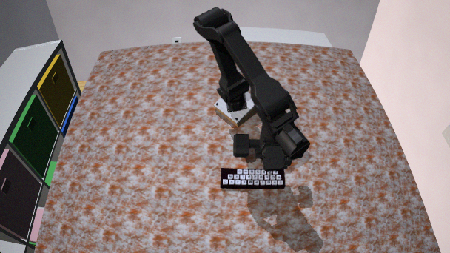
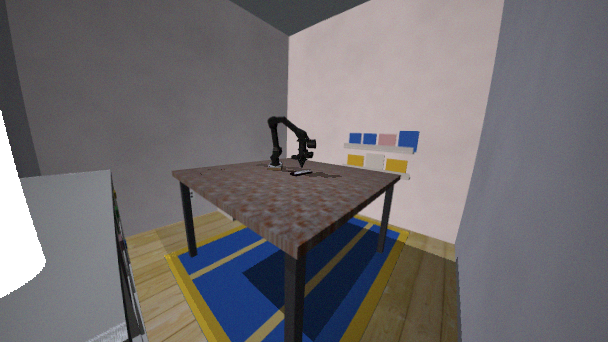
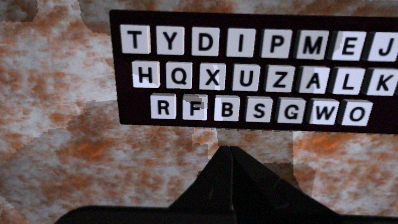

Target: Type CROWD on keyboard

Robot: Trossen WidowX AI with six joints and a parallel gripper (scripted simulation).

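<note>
Keyboard rows: TYDIPMEJ, HQXUZALK, RFBSGWO; gripper closed.

Black arm above small keyboard, marbled table.

Ahead of my matt black gripper I see the keyboard: dark glossy base, smooth white keys. Beneath it, the table looks like mottled rust-and-grey stone.

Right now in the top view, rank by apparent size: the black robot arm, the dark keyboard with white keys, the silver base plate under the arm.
1. Black robot arm, though nearest the camera.
2. Dark keyboard.
3. Silver base plate, partly hidden.
</note>
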